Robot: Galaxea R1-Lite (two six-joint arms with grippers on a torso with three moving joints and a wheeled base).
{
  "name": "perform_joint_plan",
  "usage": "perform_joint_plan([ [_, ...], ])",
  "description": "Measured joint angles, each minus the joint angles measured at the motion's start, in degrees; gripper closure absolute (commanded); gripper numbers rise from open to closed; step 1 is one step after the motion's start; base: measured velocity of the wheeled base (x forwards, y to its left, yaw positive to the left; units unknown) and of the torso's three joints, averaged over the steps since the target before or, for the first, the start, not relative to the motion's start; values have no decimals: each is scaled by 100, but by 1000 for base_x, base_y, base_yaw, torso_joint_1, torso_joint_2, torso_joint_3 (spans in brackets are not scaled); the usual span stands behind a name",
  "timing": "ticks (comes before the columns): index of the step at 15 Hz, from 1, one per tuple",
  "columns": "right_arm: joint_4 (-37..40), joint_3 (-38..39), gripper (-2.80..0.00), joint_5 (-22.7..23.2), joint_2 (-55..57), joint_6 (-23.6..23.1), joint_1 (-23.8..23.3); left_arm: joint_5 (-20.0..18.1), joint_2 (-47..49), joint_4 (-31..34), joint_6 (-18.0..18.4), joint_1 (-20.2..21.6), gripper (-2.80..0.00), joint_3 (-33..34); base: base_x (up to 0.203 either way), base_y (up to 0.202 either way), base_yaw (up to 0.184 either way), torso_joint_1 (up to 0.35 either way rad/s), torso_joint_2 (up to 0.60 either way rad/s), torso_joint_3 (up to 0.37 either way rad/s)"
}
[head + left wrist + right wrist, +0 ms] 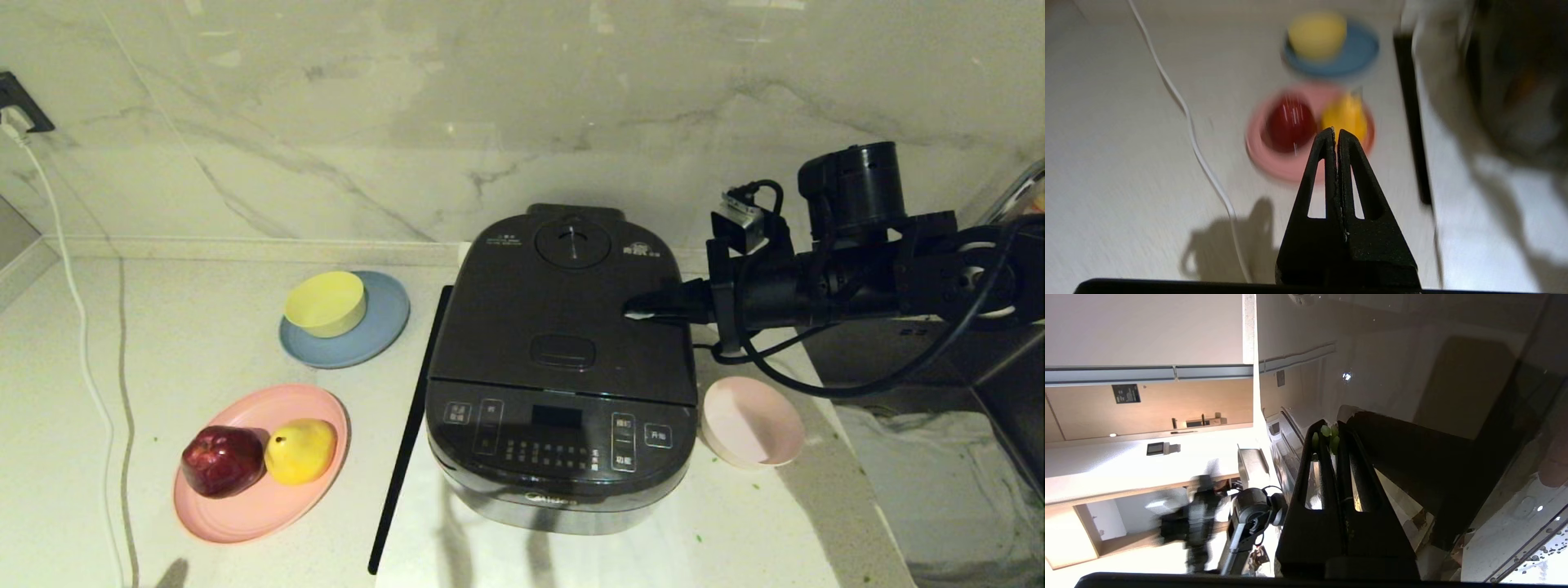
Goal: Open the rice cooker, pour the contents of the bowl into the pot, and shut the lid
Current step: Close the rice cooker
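Note:
The dark rice cooker (563, 457) stands on a white mat with its lid (563, 302) down, so the pot is hidden. My right gripper (633, 310) reaches in from the right and hovers shut over the lid's right part. A few green bits of the contents (1327, 433) cling to its fingertips (1316, 435) in the right wrist view. The pale pink bowl (751, 420) sits on the counter by the cooker's front right corner and looks empty. In the left wrist view my left gripper (1336, 130) is shut on nothing, above the counter left of the cooker (1515, 81).
A yellow bowl (326, 302) rests on a blue plate (384, 327) left of the cooker. Nearer, a pink plate (245, 506) carries a red apple (220, 459) and a yellow pear (300, 449). A white cable (82, 343) runs along the far left. A sink (939, 482) lies right.

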Motion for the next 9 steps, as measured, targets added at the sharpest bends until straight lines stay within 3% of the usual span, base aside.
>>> perform_joint_plan([
  [3, -1, 5, 0, -7, -22, -11, 7, 20, 1114, 20, -249, 0, 0, -1802, 0, 0, 0, 0, 0, 0],
  [5, 0, -22, 0, -5, -23, -13, 11, -9, 2296, 46, -606, -2, 0, -3017, 0, 0, 0, 0, 0, 0],
  [7, -2, -39, 0, -4, -12, -24, 11, -97, 3625, 79, -1171, -88, 0, -4092, 0, 0, 0, 0, 0, 0],
  [9, -35, -50, 0, -1, 10, -34, 15, -229, 4950, 183, -1901, -518, 0, -4959, 0, 0, 0, 0, 0, 0],
])
